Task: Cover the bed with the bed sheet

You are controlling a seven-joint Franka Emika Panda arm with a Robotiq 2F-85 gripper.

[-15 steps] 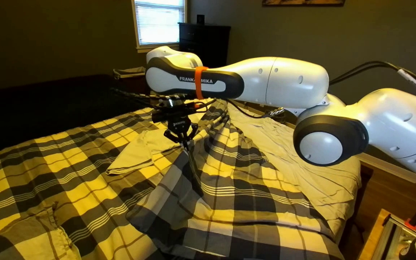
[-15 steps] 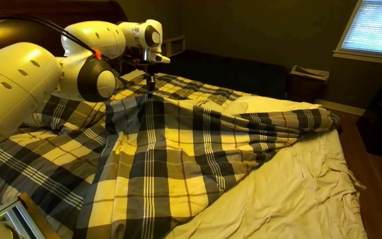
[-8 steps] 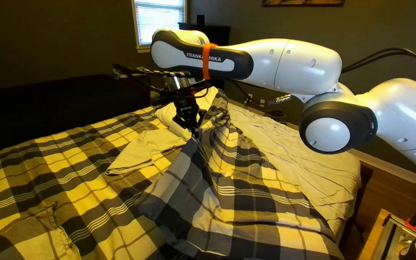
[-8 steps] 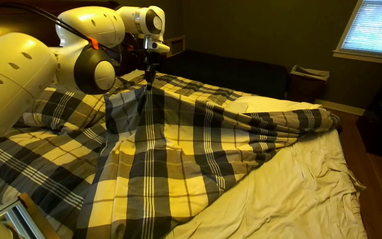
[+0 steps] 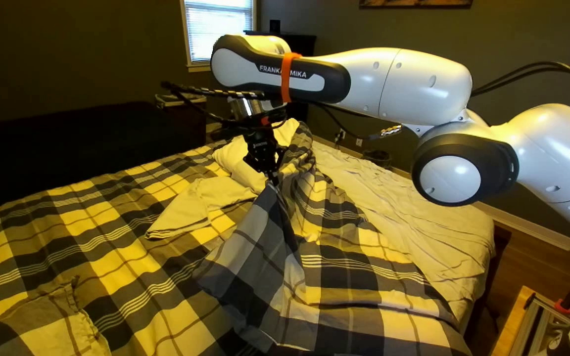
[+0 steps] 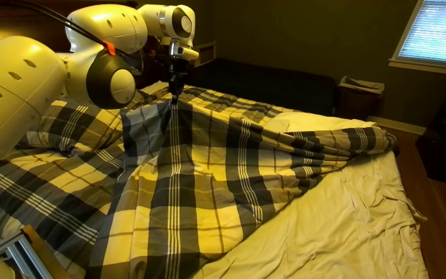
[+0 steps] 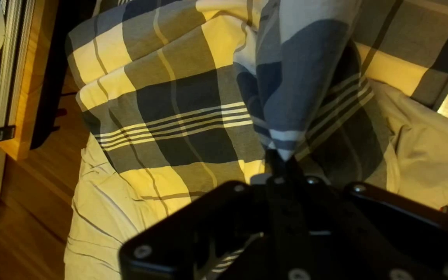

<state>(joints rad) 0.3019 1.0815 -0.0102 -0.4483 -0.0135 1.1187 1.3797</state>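
The bed sheet, plaid in pale yellow and dark navy, shows in both exterior views (image 5: 349, 277) (image 6: 207, 190) and the wrist view (image 7: 181, 105). My gripper (image 5: 273, 180) (image 6: 174, 101) is shut on a pinched fold of it. The fold rises to the fingertips (image 7: 282, 157) like a tent above the bed. The bed's whitish mattress surface (image 5: 384, 198) (image 6: 335, 232) is bare along one side; it also shows in the wrist view (image 7: 95, 217). Towards the far corner the sheet is bunched into a narrow roll of folds (image 6: 323, 151).
A small pale cloth (image 5: 181, 212) lies on the plaid. A whitish bulge (image 5: 238, 158) (image 6: 316, 121) lies behind the held fold. The base stand (image 5: 527, 316) (image 7: 21, 81) stands beside the bed. A dark low bed (image 6: 261, 83), a bin (image 6: 360, 93) and a dresser (image 5: 285, 47) are beyond.
My gripper has risen, mostly in the earlier half second, pulling the fold of sheet higher. In an exterior view it has also shifted right. The rest of the sheet stays nearly still.
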